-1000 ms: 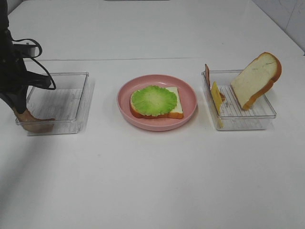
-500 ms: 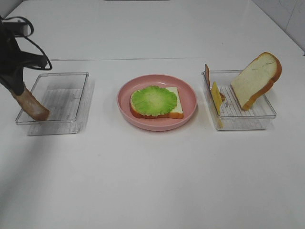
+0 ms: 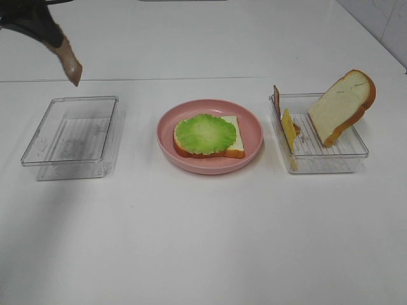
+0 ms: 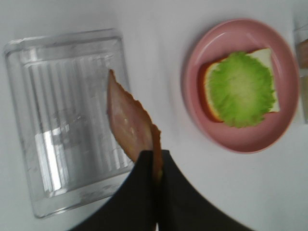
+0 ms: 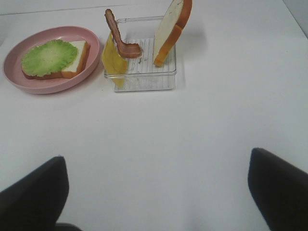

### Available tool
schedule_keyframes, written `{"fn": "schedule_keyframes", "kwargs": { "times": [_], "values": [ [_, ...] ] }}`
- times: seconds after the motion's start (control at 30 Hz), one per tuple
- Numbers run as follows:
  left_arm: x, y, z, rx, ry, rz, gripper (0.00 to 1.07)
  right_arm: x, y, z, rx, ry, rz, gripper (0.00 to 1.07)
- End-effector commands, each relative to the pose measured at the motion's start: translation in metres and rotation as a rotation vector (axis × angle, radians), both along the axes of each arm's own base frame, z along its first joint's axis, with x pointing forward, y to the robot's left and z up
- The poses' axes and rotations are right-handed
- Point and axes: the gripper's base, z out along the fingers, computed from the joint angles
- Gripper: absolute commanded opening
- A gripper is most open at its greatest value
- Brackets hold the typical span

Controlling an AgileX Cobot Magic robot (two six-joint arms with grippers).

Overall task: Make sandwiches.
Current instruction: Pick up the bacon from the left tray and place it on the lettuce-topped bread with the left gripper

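Note:
On the pink plate [image 3: 255, 135] in the middle lies a bread slice [image 3: 234, 143] topped with a green lettuce leaf [image 3: 205, 133]. High over the far left of the table, my left gripper [image 3: 57, 39] is shut on a brown bacon strip [image 3: 70, 63], which dangles above and behind the left tray. The left wrist view shows that strip [image 4: 129, 120] hanging from the shut gripper [image 4: 156, 166]. My right gripper [image 5: 156, 192] stands open over bare table, well in front of the right tray [image 5: 144, 82] and holding nothing.
The clear left tray [image 3: 38, 159] has nothing in it. In the right tray [image 3: 318, 166] a bread slice [image 3: 340, 105] leans upright beside a yellow cheese slice [image 3: 289, 129] and a bacon strip [image 3: 276, 96].
My left gripper has lifted the bacon strip out of the left tray, rising and moving toward the back of the table. The right side has not moved.

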Motion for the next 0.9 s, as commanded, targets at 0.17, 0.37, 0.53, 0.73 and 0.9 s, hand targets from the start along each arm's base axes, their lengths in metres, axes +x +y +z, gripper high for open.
{"fn": "schedule_keyframes", "kwargs": {
  "times": [0.17,0.37,0.53,0.73,0.9],
  "values": [
    [0.011,-0.058,0.0,-0.088,-0.084,-0.106,0.0,-0.003,-0.001,0.0,-0.004,-0.038,-0.003,0.94],
    [0.019,-0.125,-0.028,-0.124,-0.083,-0.212,0.0,-0.003,-0.001,0.0,-0.004,-0.038,-0.003,0.94],
    [0.026,-0.164,-0.053,-0.122,-0.064,-0.281,0.0,-0.003,-0.001,0.0,-0.004,-0.038,-0.003,0.94],
    [0.033,-0.197,-0.079,-0.155,-0.038,-0.321,0.0,-0.003,-0.001,0.0,-0.004,-0.038,-0.003,0.94],
    [0.038,-0.212,-0.098,-0.193,-0.011,-0.327,0.0,-0.003,-0.001,0.0,-0.004,-0.038,-0.003,0.94]
  ]
}}
